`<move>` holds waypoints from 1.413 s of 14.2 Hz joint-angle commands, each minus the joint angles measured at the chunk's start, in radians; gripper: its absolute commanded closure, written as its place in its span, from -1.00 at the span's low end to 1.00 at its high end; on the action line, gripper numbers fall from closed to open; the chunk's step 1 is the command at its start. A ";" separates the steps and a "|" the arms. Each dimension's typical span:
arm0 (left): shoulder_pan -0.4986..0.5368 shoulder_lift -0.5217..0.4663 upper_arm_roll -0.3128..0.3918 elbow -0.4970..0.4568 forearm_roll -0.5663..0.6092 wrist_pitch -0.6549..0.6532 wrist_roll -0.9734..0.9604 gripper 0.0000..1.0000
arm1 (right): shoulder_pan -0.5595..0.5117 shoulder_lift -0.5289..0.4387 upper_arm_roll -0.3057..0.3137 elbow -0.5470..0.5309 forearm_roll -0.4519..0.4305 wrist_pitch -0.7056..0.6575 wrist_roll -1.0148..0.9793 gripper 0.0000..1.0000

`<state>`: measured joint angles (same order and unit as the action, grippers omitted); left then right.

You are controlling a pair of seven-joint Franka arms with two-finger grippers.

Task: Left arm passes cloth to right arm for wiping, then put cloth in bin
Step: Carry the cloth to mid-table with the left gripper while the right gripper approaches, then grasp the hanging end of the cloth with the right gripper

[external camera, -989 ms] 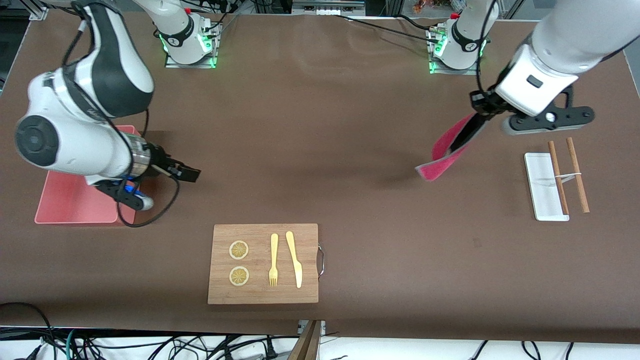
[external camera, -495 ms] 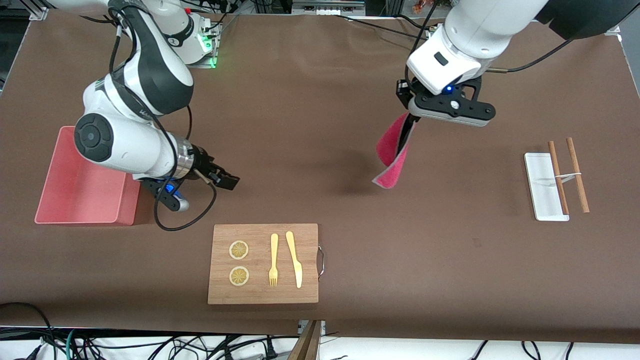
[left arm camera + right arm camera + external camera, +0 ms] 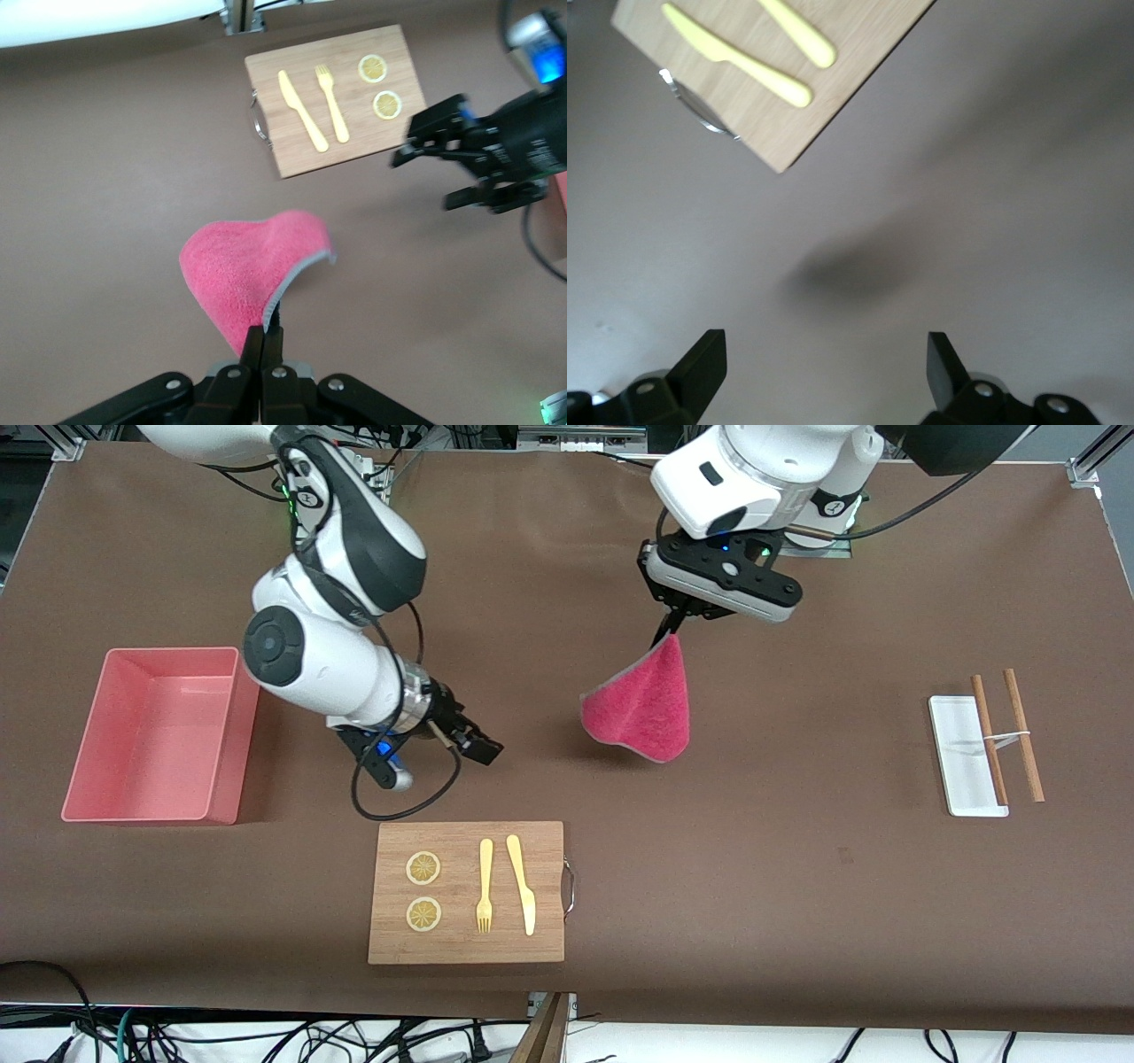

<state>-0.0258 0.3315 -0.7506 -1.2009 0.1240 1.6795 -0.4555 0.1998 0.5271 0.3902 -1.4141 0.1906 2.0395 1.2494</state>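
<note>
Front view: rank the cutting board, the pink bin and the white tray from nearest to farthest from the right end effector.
From the right end effector, open over bare table:
1. Cutting board: nearest, just toward the front camera.
2. Pink bin: next, at the right arm's end of the table.
3. White tray: farthest, at the left arm's end, past the hanging cloth.

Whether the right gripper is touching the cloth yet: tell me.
Apart. The front view shows bare table between the open right gripper and the cloth hanging from the left gripper.
</note>
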 commanded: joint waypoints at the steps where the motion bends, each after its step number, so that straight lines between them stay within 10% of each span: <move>1: -0.049 0.012 0.010 0.027 -0.001 0.012 -0.012 1.00 | 0.001 0.025 0.027 0.066 0.033 0.005 0.057 -1.00; 20: -0.051 0.012 0.013 0.024 0.000 0.011 -0.011 1.00 | 0.076 0.105 0.098 0.077 0.101 0.067 0.150 -1.00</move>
<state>-0.0651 0.3350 -0.7445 -1.2009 0.1240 1.6908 -0.4634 0.2869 0.6199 0.4787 -1.3588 0.2797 2.1170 1.4032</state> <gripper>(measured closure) 0.982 0.000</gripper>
